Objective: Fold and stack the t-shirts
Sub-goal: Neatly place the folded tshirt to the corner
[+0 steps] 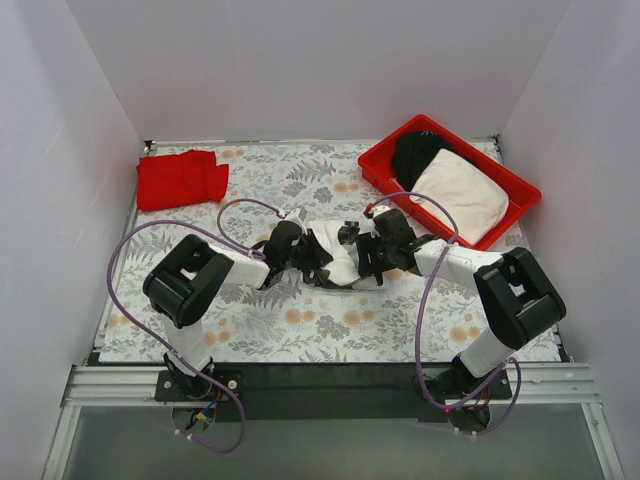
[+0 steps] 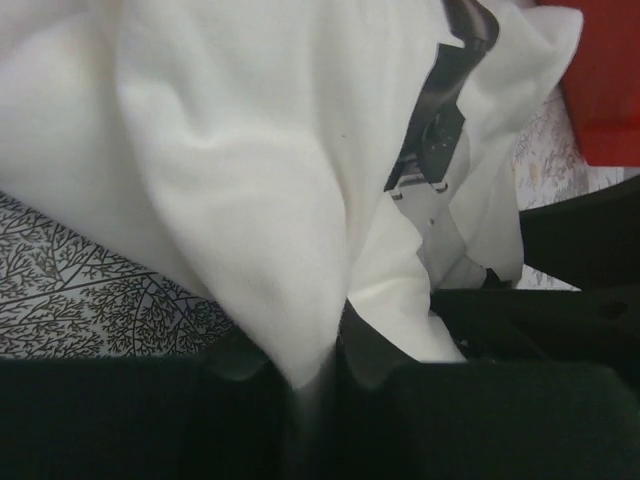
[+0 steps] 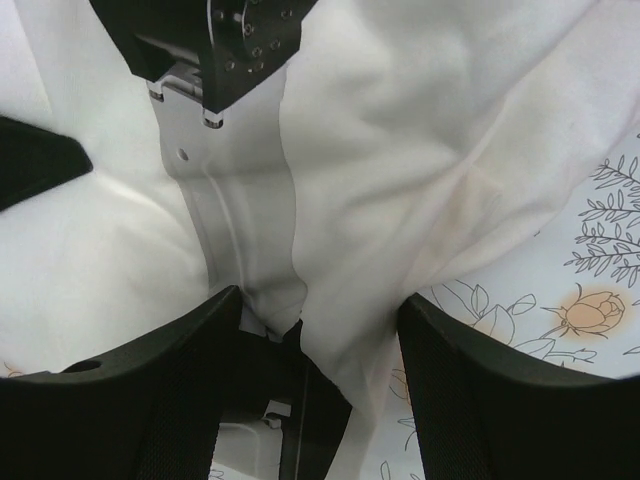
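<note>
Hard up against the left wrist's lens, the left gripper [image 2: 305, 378] has its dark fingers nipped onto a hanging fold of the white t-shirt [image 1: 335, 255]. The shirt sits bunched at mid-table between the two arms. The right gripper [image 3: 315, 335] stands open, with cloth draped between its fingers but not clamped. I'd want it to close on its own edge, clear of the other arm's finger. Then both should lift and spread evenly so the shirt flattens. The red t-shirt [image 1: 182, 178] lies folded at the far left, well away from the red tray [image 1: 390, 140] at the far right.
</note>
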